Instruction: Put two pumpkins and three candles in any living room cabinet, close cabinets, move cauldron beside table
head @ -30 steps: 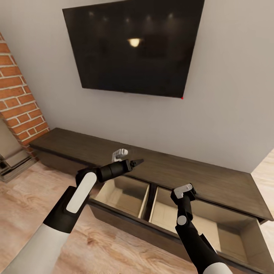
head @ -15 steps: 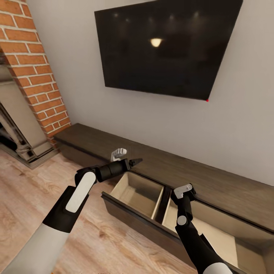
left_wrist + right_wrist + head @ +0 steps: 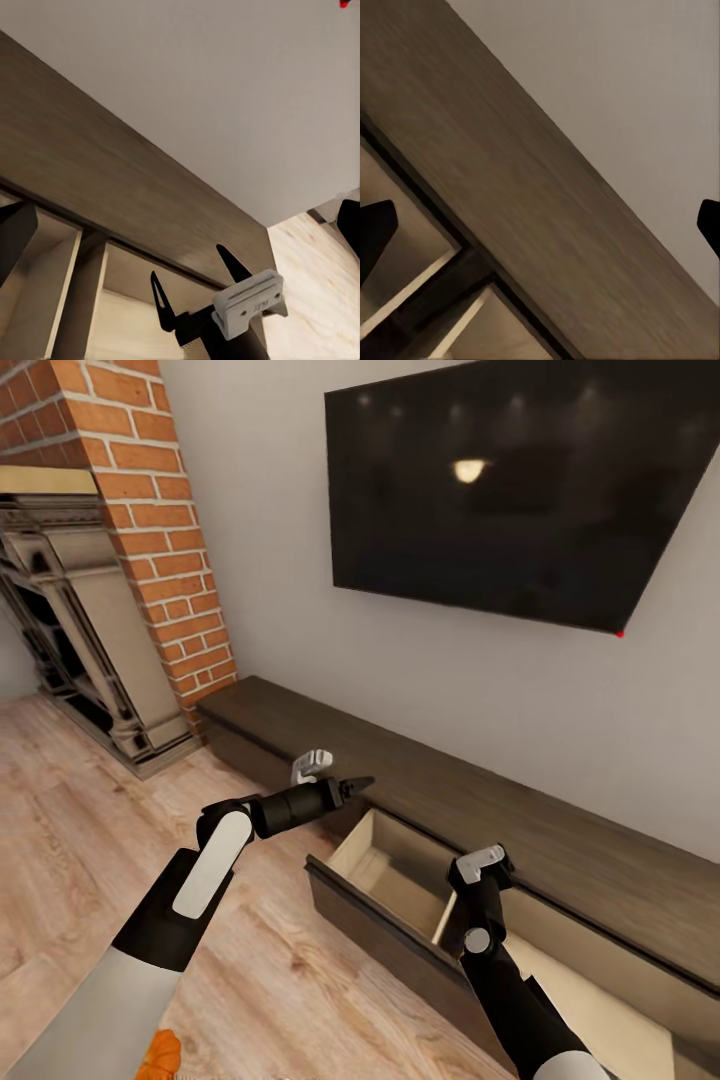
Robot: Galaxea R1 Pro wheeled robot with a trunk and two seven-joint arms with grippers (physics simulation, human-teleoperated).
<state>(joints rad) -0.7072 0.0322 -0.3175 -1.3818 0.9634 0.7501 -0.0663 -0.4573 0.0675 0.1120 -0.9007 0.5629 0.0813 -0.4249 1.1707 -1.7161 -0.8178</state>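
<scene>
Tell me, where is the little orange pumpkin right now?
In the head view, a bit of a pumpkin peeks in at the bottom edge, on the wood floor beside the robot's left arm, well short of the cabinet with its open drawer.

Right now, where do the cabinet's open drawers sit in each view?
Head view: open drawers low centre, pulled out toward the robot.
Left wrist view: open drawers just under the dark top's front edge.
Right wrist view: open drawers, same relation.
Shared landmark: cabinet top.
</scene>
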